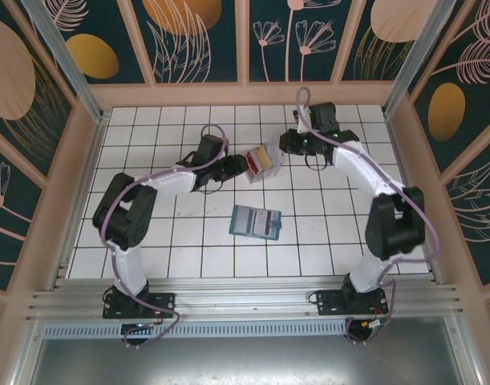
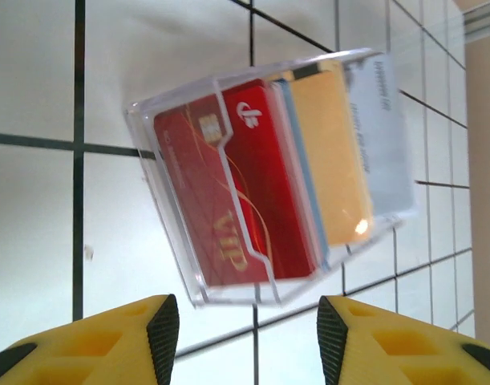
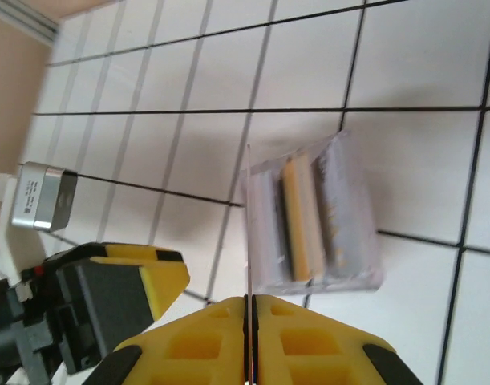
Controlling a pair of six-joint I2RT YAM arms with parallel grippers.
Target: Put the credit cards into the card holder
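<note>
Both arms bend inward to the clear box [image 2: 168, 200] holding the credit cards [image 2: 220, 192]. The left hand [image 2: 249, 329] stands apart before it, and the right hand [image 3: 249, 309] is pressed together beside it. The card holder [image 1: 256, 221] lies near the box, basewards.

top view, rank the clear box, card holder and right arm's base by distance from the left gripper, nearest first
1. clear box: just right of the left gripper, right at its fingertips.
2. card holder: flat on the tiles mid-table, back toward the arm bases.
3. right arm's base: at the table's near edge, far to the right.
</note>
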